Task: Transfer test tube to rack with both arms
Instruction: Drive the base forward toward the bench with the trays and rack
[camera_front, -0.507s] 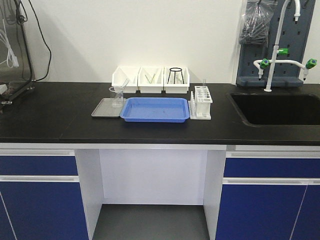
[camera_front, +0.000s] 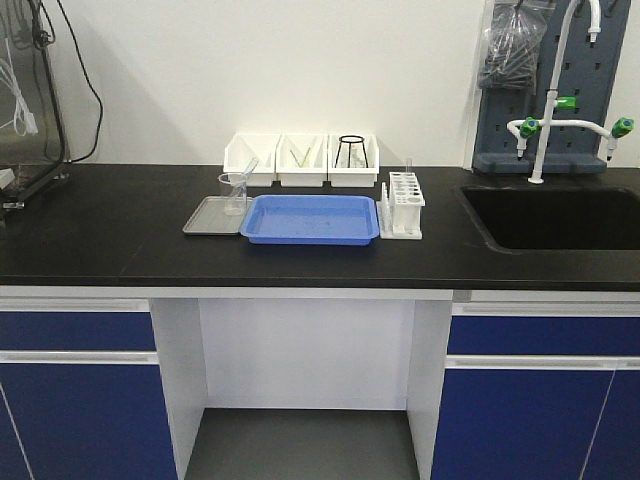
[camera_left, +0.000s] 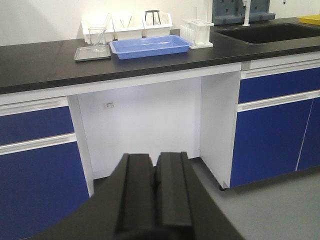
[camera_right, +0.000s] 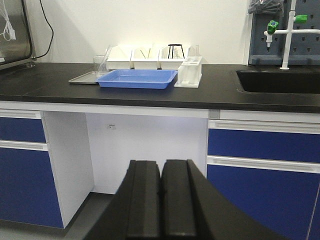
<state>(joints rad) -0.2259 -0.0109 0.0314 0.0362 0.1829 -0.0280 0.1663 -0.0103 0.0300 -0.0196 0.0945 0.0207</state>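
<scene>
The white rack (camera_front: 403, 205) stands on the black counter (camera_front: 110, 235), right of a blue tray (camera_front: 310, 218); a slim clear tube rises from its back. A wider clear test tube (camera_front: 246, 172) leans in a glass beaker (camera_front: 234, 193) on a grey metal tray (camera_front: 205, 218). The rack (camera_left: 197, 32) and beaker (camera_left: 97, 39) also show in the left wrist view, and again in the right wrist view, rack (camera_right: 189, 72) and beaker (camera_right: 100, 65). My left gripper (camera_left: 155, 157) and right gripper (camera_right: 162, 162) are shut and empty, low in front of the counter, far from it. Neither arm shows in the front view.
Three white open-fronted bins (camera_front: 300, 158) line the wall behind the trays. A black sink (camera_front: 555, 218) with a white tap (camera_front: 552, 95) lies right of the rack. Blue cabinets (camera_front: 75, 390) flank an open knee space (camera_front: 305, 370) under the counter.
</scene>
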